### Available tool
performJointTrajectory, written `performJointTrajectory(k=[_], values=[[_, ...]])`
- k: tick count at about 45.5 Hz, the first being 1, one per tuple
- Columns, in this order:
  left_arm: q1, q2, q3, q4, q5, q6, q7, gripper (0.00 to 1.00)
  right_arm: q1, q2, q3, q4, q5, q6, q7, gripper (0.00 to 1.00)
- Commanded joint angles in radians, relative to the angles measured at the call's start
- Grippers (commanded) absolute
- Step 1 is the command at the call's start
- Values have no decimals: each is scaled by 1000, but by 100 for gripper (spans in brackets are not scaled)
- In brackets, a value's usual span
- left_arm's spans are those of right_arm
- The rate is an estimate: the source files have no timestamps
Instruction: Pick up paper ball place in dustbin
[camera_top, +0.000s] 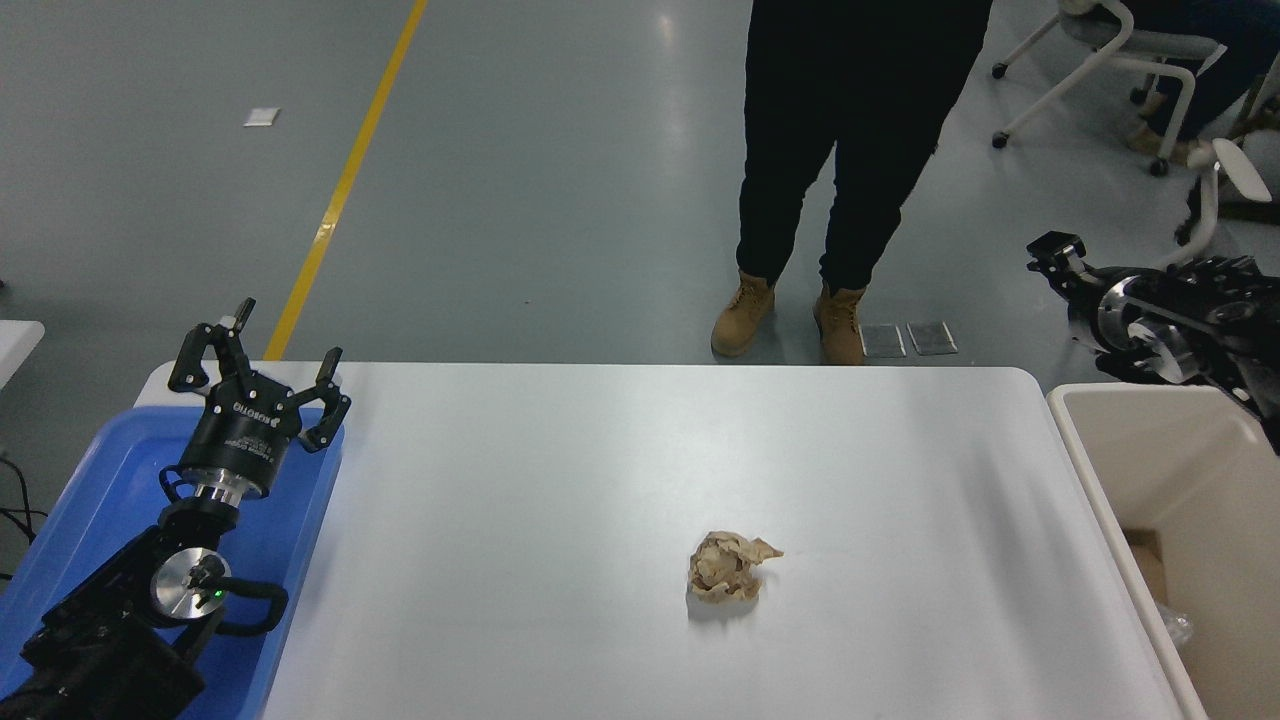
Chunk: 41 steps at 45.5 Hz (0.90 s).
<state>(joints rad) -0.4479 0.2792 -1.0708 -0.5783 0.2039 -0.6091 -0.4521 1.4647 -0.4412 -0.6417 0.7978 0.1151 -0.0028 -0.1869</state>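
The tan-brown paper ball (730, 567) lies on the white table (600, 470), right of its middle, with a small flap pointing right. The cream-beige dustbin (1088, 480) stands against the table's right end. My right gripper (1052, 256) reaches in from the right edge, held high above the bin's far corner and far from the ball; it is seen side-on. My left gripper (265, 350) is parked open and empty over the blue tray at the lower left.
A shallow blue tray (90, 480) sits at the table's left end under the left arm. A person in dark trousers and tan boots (790, 315) stands at the far side. Wheeled chairs (1130, 60) stand at the top right. Some scraps lie inside the bin.
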Motion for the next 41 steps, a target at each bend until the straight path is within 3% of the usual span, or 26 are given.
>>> performJointTrajectory(k=[1,25,41], values=[[0,0,-1,0,0,0,0,98,244,15,-139,263,0,78,-2,100],[0,0,0,0,0,0,0,98,704,15,-403,712,0,463,-2,100],[0,0,0,0,0,0,0,98,815,21,-394,744,2,558,0,100]])
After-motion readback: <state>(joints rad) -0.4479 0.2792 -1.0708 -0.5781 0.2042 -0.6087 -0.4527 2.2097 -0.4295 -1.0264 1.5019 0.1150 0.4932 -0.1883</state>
